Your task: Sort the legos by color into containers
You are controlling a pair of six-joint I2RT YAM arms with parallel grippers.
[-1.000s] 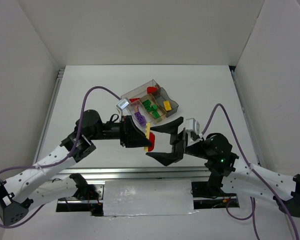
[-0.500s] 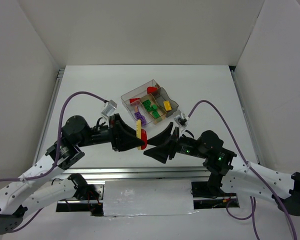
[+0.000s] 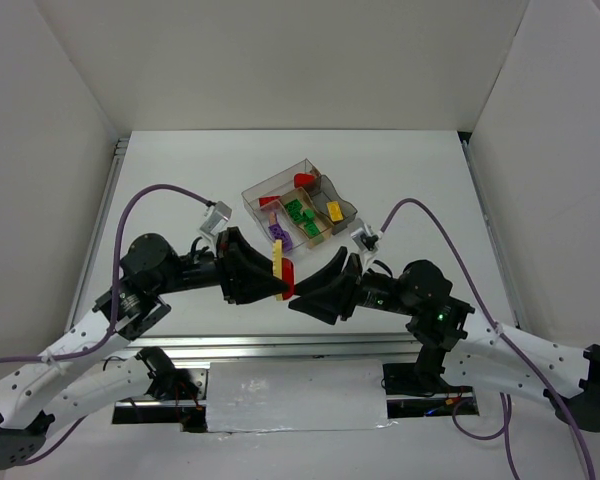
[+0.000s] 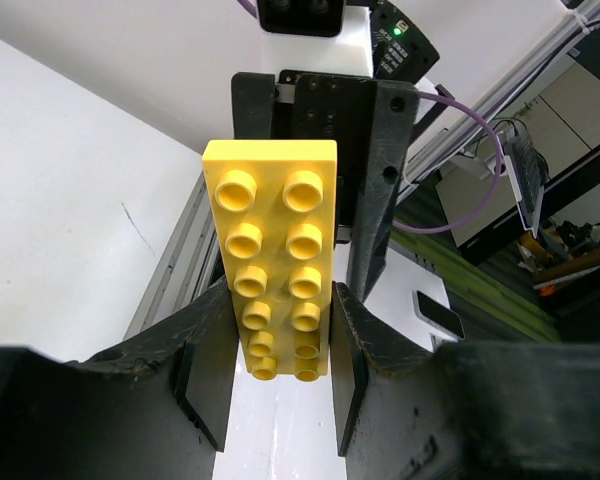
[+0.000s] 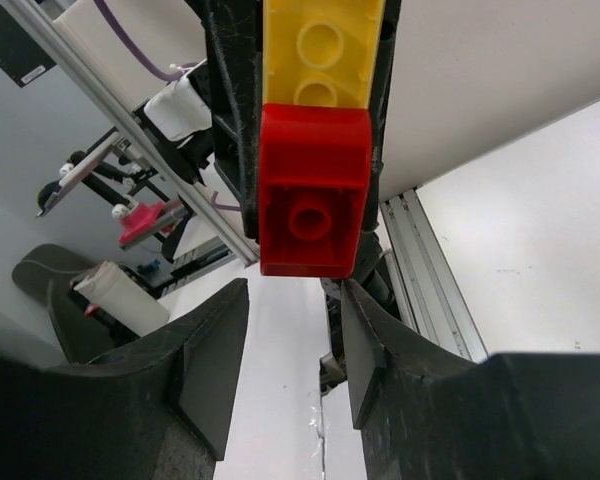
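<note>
Clamping the yellow plate [image 4: 275, 240], red brick [image 5: 313, 205] stuck underneath, left gripper [image 4: 278, 350] faced right gripper [image 5: 288, 300], jaws spread, near the tray [image 3: 265, 185]; other legos [image 3: 298, 212] looked sorted, this pair still unsplit.

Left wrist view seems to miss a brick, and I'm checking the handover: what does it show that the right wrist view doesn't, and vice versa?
Only the left wrist: the studded face of the yellow plate, clamped in the left gripper. Only the right wrist: a red brick attached to the plate's underside, ahead of the open right gripper. Both: the yellow plate itself.
</note>
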